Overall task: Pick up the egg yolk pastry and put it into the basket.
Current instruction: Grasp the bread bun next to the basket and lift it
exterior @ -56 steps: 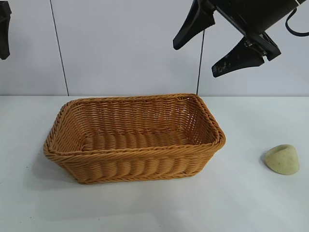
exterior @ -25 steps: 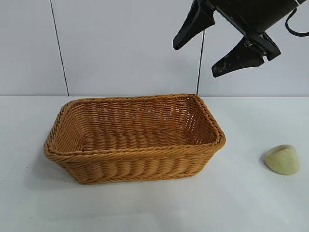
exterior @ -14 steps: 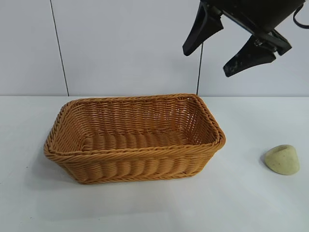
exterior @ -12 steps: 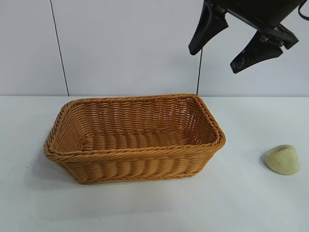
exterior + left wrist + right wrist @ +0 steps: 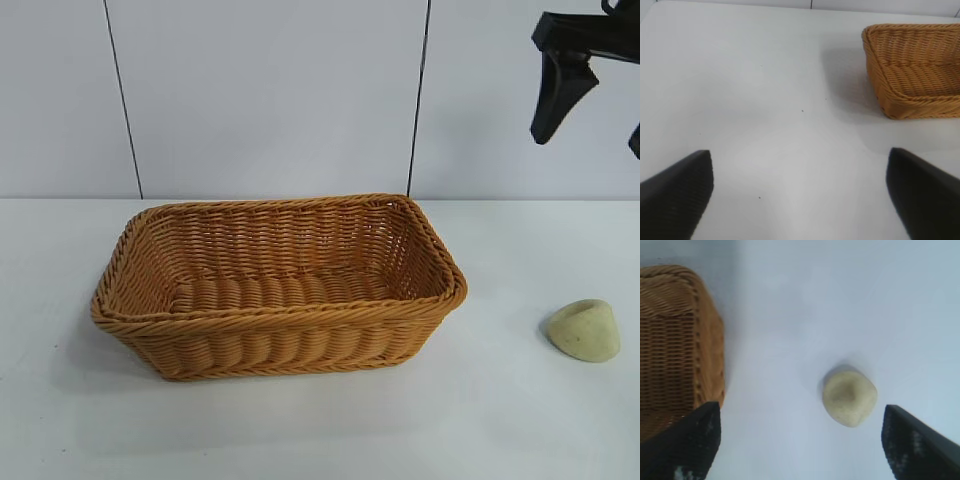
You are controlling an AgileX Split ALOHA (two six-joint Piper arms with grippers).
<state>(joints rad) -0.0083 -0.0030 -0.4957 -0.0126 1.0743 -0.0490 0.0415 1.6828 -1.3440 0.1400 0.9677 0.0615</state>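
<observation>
Your right gripper hangs wide open and empty, high above the pastry on the table, well right of the basket. Left gripper is wide open too, holding nothing.

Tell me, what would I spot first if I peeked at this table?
The big orange woven basket, sitting empty in the middle of the white table. Then the little pale egg yolk pastry lying alone to its right, with the right gripper hanging open high above it.
</observation>
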